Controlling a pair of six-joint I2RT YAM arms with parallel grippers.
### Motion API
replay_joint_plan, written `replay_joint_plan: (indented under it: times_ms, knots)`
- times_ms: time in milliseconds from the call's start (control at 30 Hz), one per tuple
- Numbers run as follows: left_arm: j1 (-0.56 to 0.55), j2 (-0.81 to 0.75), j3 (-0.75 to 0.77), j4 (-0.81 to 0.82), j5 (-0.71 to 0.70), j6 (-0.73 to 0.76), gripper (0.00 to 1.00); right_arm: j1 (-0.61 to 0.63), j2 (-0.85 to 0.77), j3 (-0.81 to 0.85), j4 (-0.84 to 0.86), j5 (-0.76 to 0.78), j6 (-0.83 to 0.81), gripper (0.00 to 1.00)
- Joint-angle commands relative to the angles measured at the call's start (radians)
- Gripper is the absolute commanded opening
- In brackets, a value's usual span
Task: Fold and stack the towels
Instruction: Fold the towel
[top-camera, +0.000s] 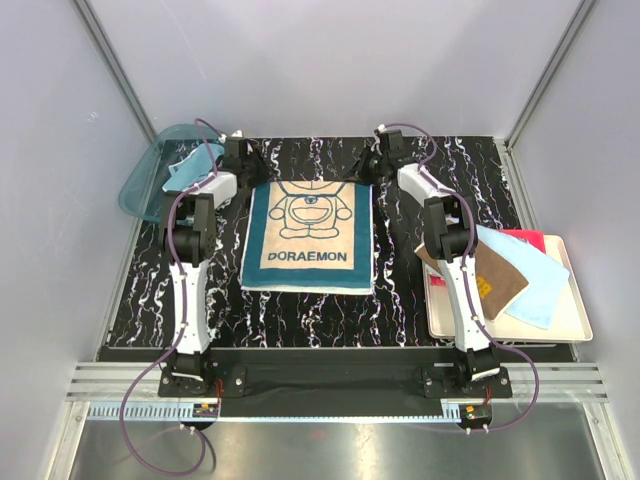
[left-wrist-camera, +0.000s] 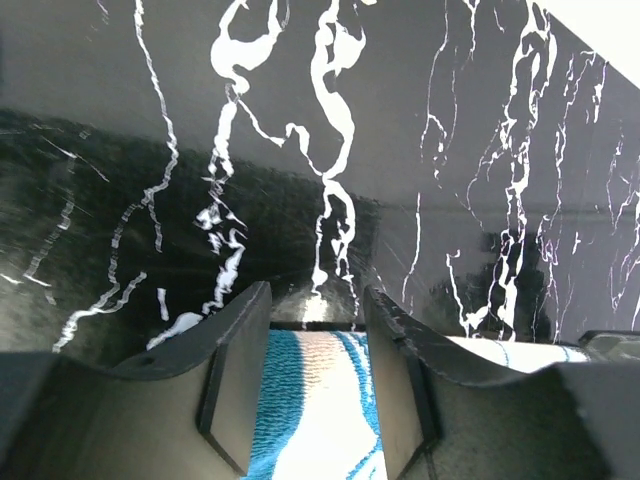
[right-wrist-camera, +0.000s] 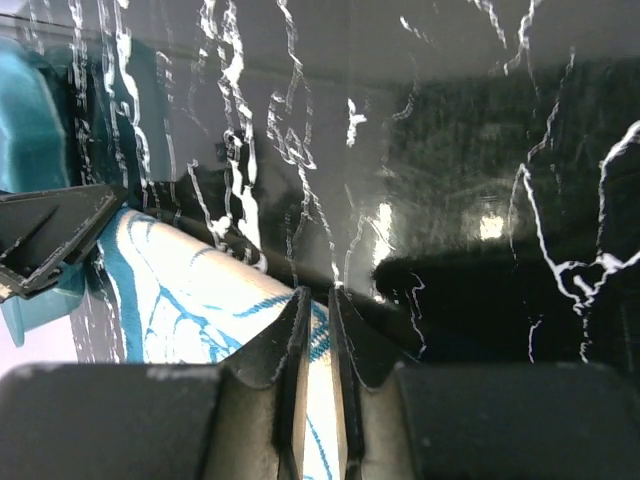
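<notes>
A teal-bordered towel (top-camera: 310, 238) with a cream centre, a cartoon line drawing and the word DORAEMON lies flat in the middle of the table. My left gripper (top-camera: 258, 168) is at its far left corner. In the left wrist view (left-wrist-camera: 315, 305) its jaws stand apart over the towel's teal and white edge (left-wrist-camera: 310, 400). My right gripper (top-camera: 362, 170) is at the far right corner. In the right wrist view (right-wrist-camera: 316, 295) its jaws are nearly shut over the towel's edge (right-wrist-camera: 190, 300).
A translucent teal basket (top-camera: 150, 175) at the back left holds a light blue cloth (top-camera: 190, 168). A cream tray (top-camera: 575, 320) at the right holds a brown towel (top-camera: 495, 280), a light blue one (top-camera: 535, 280) and a red one (top-camera: 525, 237).
</notes>
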Motion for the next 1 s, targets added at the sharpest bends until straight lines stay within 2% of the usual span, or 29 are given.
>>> replay_joint_plan:
  times_ms: [0, 200, 333, 467, 600, 733, 967]
  knots:
    - [0.017, -0.022, 0.056, 0.051, 0.063, 0.039, 0.48, -0.009, -0.030, 0.094, -0.030, 0.000, -0.061, 0.20]
    - [0.015, -0.113, 0.030, 0.121, 0.065, 0.064, 0.52, -0.009, -0.102, 0.104, -0.056, 0.012, -0.076, 0.21]
    - [0.015, -0.159, 0.030, 0.008, 0.005, 0.071, 0.52, -0.009, -0.143, 0.081, -0.145, 0.055, -0.090, 0.21]
    - [0.017, -0.206, -0.008, -0.076, -0.079, 0.117, 0.52, -0.011, -0.209, -0.050, -0.170, 0.101, -0.125, 0.22]
    - [0.015, -0.261, -0.081, -0.067, -0.058, 0.153, 0.52, -0.008, -0.311, -0.182, -0.116, 0.095, -0.133, 0.22]
    - [0.015, -0.242, -0.082, -0.081, 0.028, 0.176, 0.52, -0.003, -0.328, -0.209, -0.129, 0.073, -0.148, 0.22]
    - [0.008, -0.162, 0.054, -0.273, -0.013, 0.228, 0.50, -0.001, -0.311, -0.209, -0.173, 0.102, -0.168, 0.22]
